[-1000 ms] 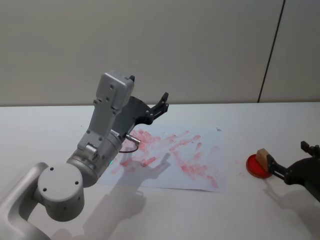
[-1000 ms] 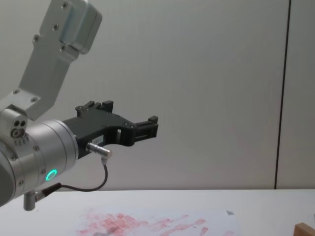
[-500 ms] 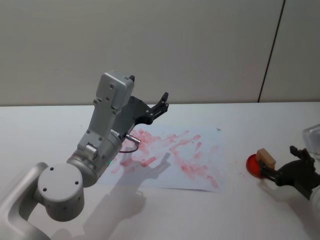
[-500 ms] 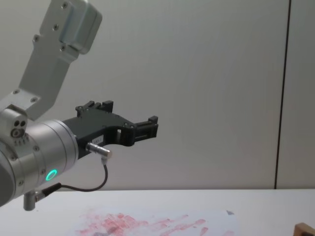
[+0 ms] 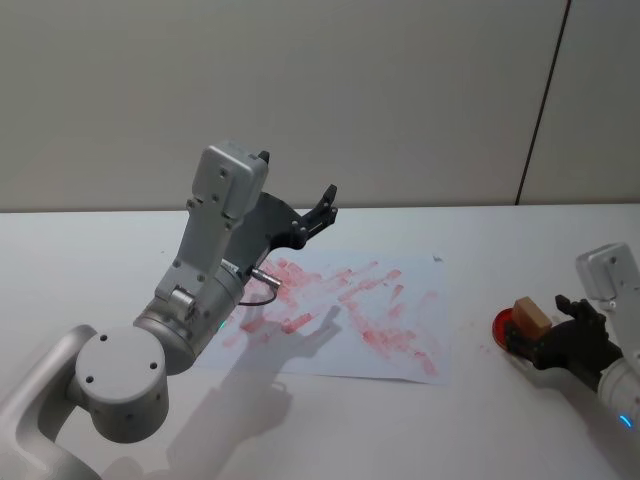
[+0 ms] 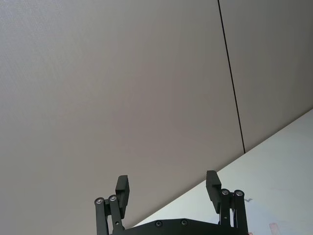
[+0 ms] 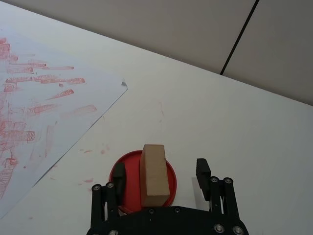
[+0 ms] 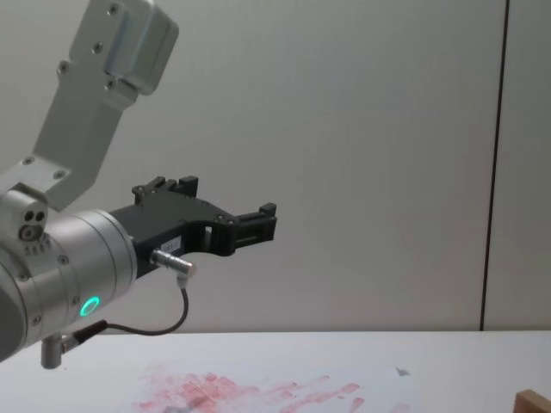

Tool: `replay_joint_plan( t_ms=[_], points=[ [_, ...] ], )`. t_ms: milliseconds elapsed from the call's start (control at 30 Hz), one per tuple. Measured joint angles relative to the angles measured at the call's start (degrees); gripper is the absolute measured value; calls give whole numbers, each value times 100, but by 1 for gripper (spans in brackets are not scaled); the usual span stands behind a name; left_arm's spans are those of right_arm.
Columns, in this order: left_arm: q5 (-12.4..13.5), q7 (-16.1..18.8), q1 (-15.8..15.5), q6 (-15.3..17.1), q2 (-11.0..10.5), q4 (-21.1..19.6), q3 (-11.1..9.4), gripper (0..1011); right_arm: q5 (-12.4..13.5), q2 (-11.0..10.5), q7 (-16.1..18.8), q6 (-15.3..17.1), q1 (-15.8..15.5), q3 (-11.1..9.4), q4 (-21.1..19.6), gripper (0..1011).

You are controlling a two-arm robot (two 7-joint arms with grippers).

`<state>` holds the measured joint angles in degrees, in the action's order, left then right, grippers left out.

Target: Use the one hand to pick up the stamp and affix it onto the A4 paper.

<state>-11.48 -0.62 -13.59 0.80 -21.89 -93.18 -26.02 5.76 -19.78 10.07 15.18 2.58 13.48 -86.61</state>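
My right gripper (image 7: 161, 168), wide open and holding nothing, straddles the stamp (image 5: 530, 317) without touching it, the stamp lying on a red pad (image 7: 131, 188) on the table (image 7: 234, 127) just right of the A4 paper (image 5: 350, 315), while my left gripper (image 6: 166, 185) hangs open, raised by the paper's left end.

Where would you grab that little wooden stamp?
By its two flat long sides, above the red ink pad, coming from the robot's side: the stamp stands squared between the fingers of the open right gripper. Left gripper idles raised near the A4 paper.
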Motion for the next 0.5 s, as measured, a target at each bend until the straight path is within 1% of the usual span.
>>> replay_joint_plan(
  t_ms=[33,100,167,200,300,333,367,500],
  points=[
    [0,0,0,0,0,0,0,1001,-13,15,18,4,28,5,38,865],
    [0,0,0,0,0,0,0,1001,-26,28,32,9,52,11,72,831],
    [0,0,0,0,0,0,0,1001,-43,44,50,15,83,19,112,762],
    [0,0,0,0,0,0,0,1001,-48,50,56,16,92,21,125,743],
    [0,0,0,0,0,0,0,1001,-66,68,76,20,124,27,168,645],
    [0,0,0,0,0,0,0,1001,-74,74,83,22,137,30,186,589],
    [0,0,0,0,0,0,0,1001,-74,74,83,22,137,30,186,589],
    [0,0,0,0,0,0,0,1001,-90,92,103,27,169,37,229,445]
  ],
)
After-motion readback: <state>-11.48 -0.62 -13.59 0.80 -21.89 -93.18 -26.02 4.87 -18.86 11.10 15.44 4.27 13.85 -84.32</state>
